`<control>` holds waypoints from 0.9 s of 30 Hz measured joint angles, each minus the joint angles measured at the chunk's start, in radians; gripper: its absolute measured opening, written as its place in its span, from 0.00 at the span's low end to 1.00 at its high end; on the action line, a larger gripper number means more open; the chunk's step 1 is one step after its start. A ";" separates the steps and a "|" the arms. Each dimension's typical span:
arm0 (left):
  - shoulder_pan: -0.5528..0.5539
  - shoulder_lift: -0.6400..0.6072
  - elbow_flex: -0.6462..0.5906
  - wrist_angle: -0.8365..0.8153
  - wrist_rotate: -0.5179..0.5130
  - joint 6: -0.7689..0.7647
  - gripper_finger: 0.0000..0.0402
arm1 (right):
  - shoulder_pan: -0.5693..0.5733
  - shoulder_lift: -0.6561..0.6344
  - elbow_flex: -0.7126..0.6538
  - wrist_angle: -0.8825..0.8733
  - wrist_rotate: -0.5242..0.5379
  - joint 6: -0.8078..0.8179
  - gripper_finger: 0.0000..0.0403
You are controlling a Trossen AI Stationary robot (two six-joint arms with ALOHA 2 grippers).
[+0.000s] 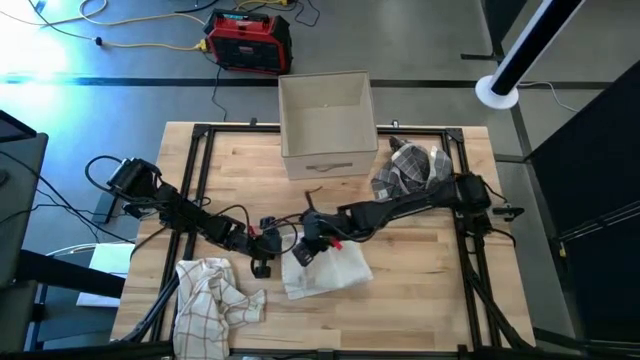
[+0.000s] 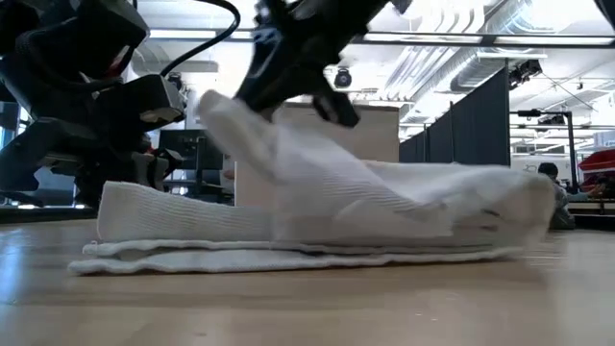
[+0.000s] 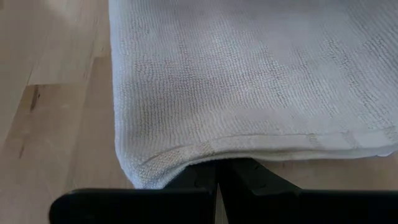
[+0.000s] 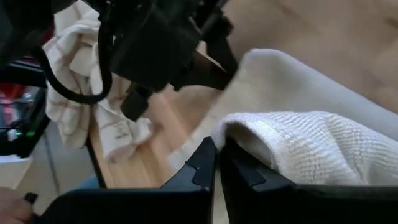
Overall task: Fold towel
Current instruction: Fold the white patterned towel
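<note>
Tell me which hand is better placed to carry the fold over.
Right. The right hand is shut on a raised edge of the white towel, lifting it off the table. The left hand sits low at the towel's near edge, apparently pinning it.

White ribbed cloth towel (image 3: 249, 81): far edges cut off in the left wrist view; its hem hides the tips of the left gripper's dark fingers (image 3: 249, 171). Checked cream cloth (image 4: 81, 50) beyond the right fingers: blurred, partly hidden.

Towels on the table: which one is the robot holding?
The plain white towel in the middle. Both grippers, left and right, are shut on its edge. The checked towel and the dark patterned cloth lie crumpled, untouched.
</note>
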 joint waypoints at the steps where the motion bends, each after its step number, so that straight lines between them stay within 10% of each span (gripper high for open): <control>1: 0.000 0.000 0.000 0.000 0.000 0.004 0.00 | -0.003 0.012 0.006 0.021 -0.011 -0.001 0.00; 9: 0.000 0.000 0.000 -0.002 0.000 0.033 0.00 | -0.018 0.043 0.018 0.082 0.003 0.002 0.06; 20: 0.000 -0.001 0.000 -0.002 -0.003 0.033 0.00 | -0.018 0.035 0.018 0.162 -0.012 -0.019 0.41; 27: -0.036 -0.125 0.004 -0.186 -0.082 -0.079 0.00 | 0.022 -0.076 0.018 0.057 0.037 -0.064 0.38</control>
